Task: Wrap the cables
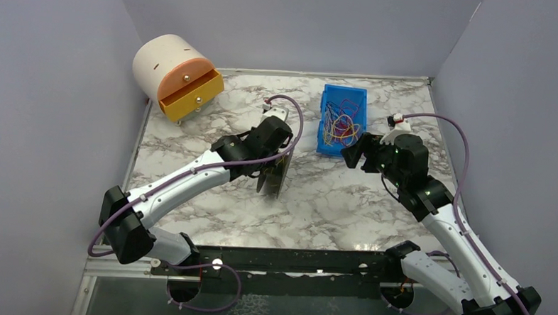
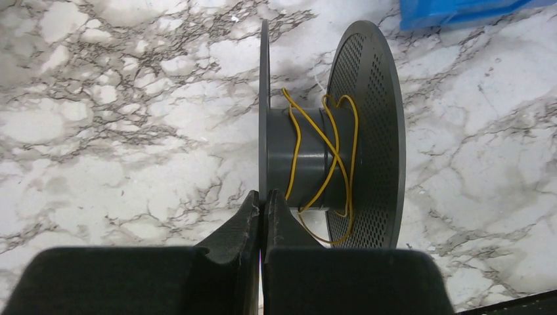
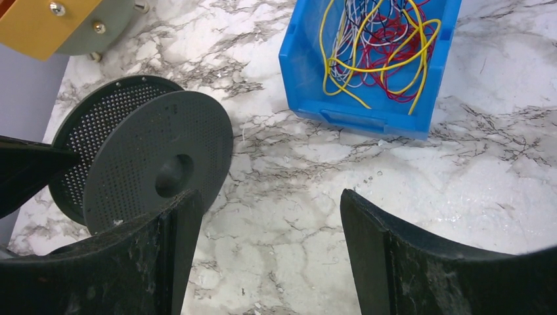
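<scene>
Pinching thin flange (image 2: 264, 98) of perforated grey spool (image 2: 371, 131) w/ left hand (image 2: 263, 205), right hand (image 3: 266, 203) wide, limp yellow cable (image 2: 295, 141) round hub (image 2: 310, 172).

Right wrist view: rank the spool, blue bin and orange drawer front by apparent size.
1-2. blue bin and spool: about alike, so not ranked. The bin is cut off by the top edge and the spool is partly covered at the bottom.
3. orange drawer front: smallest, but only a corner is in frame.

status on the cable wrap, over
Left gripper shut on spool, yellow cable loose round it. Right gripper open, empty, short of blue bin. Nothing blocking.
</scene>
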You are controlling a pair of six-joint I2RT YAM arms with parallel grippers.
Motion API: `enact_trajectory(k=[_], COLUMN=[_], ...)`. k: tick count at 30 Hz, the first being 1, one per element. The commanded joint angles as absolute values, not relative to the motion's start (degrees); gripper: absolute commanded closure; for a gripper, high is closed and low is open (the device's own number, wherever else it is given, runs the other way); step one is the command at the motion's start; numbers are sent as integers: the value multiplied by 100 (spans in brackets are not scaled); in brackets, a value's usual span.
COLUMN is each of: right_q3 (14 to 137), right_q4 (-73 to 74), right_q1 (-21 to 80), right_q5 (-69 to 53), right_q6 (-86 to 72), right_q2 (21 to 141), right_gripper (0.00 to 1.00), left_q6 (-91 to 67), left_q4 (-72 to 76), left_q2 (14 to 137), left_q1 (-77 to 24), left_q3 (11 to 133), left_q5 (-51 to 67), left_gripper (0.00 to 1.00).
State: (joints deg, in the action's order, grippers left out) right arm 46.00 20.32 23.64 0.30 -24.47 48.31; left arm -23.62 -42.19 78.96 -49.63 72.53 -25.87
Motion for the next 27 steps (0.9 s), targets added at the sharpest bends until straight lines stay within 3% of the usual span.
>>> enact_trajectory(k=[1,10,27], right_q3=[4614,4565,4579], right_q4=[2164,2235,2232], right_q1=[2391,2390,2391], right_q5=[-35,-24,-34], right_q6=[-2507,-2496,-2479], right_q2=[4783,4756,4795], right_gripper=[19,19,19], left_q6=[-2635,-2508,-2374], left_q4=[-3591,-3433,-3378], left_q2=[7740,7831,7767], left_q1=[-4989,-4984,-4985], left_q3=[7178,7132,7005], left_q5=[-2048,-1947,-2033], left_gripper=[100,100,70])
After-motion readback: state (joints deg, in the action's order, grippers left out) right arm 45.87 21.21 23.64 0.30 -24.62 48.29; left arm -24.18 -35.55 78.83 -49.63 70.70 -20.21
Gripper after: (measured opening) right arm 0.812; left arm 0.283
